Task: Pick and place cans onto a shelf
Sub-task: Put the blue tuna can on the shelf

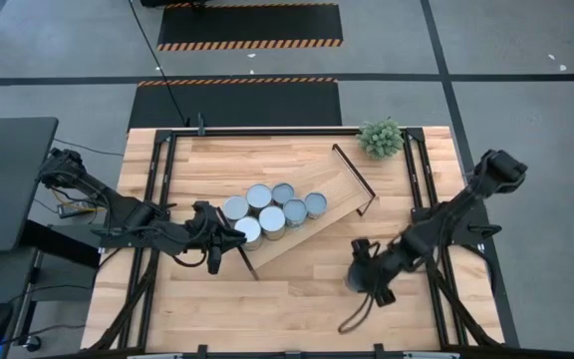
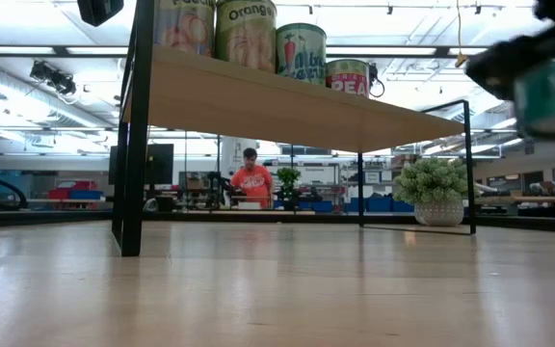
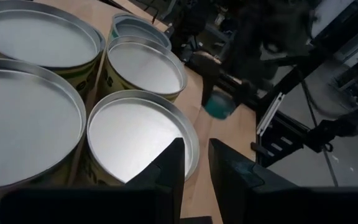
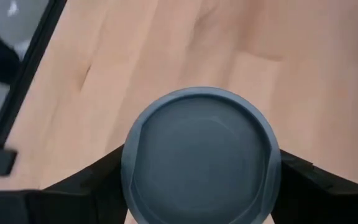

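The shelf [image 1: 342, 189], a light-wood plank on black end bars, stands slantwise across the table. Several cans [image 1: 272, 219] stand on their bases on its top, clustered toward its left end, and show labelled in the low view [image 2: 249, 34]. My left gripper [image 1: 213, 255] hovers beside that end, next to the nearest can [image 3: 135, 134]. Its fingers [image 3: 194, 168] are a narrow gap apart with nothing between them. My right gripper [image 1: 360, 271] is over the bare table near the right side. It is shut on one can with a blue-grey top [image 4: 201, 155]. My right gripper pinches the can between its two fingers [image 4: 101, 177], which sit on opposite sides of its wall just below the top's rim [image 4: 129, 168]. They come from above, slanting down. The can [image 2: 552, 82] is lifted clear of the table, top up.
A small potted plant [image 1: 381, 138] stands at the table's far right corner. Black frame rails [image 1: 153, 199] run along the table's left and right sides. Bare wood lies in front of the shelf [image 1: 297, 299]. A person in orange [image 2: 251, 181] sits far off in the room.
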`<action>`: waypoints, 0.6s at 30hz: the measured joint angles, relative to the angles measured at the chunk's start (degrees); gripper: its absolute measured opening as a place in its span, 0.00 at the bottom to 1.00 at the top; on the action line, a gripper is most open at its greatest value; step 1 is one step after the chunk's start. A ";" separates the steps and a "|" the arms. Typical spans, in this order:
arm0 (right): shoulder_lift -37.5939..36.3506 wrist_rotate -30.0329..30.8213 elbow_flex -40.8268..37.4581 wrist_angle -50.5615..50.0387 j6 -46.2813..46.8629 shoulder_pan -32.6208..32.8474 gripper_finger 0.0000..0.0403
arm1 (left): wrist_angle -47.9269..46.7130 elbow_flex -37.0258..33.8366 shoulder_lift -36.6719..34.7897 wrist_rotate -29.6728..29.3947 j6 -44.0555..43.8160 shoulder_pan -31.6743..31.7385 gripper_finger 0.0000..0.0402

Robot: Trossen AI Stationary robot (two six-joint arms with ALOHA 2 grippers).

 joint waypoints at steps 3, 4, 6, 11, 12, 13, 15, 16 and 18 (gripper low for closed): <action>-4.58 0.01 0.01 -1.10 0.19 -2.07 0.73 | 0.05 0.00 0.00 -0.02 0.00 0.00 0.19; -5.83 -0.02 0.02 -1.31 0.19 -2.56 0.73 | 0.02 0.02 0.00 -0.02 0.00 0.01 0.19; -8.00 -0.10 0.02 -1.71 0.19 -3.53 0.73 | 0.05 0.00 0.00 -0.03 -0.02 0.01 0.19; -10.78 2.56 4.69 -8.32 -0.25 -5.34 0.73 | 0.06 0.01 0.00 -0.07 -0.61 0.00 0.19; -10.96 3.28 6.27 -10.47 -0.72 -5.70 0.73 | 0.06 0.00 0.00 -0.07 -0.60 0.00 0.19; -11.02 3.85 7.83 -12.48 -1.50 -6.14 0.73 | 0.06 0.02 0.00 -0.07 -0.61 0.00 0.19; -10.99 4.25 10.94 -15.85 -3.24 -7.21 0.73 | 0.04 0.02 0.00 -0.11 -0.59 0.02 0.19; -10.98 4.27 12.31 -17.47 -4.04 -7.89 0.73 | 0.06 0.02 0.00 -0.21 -0.57 0.00 0.19; -10.98 4.27 14.68 -20.33 -4.85 -9.59 0.73 | 0.05 0.01 0.00 -0.82 -0.52 0.00 0.19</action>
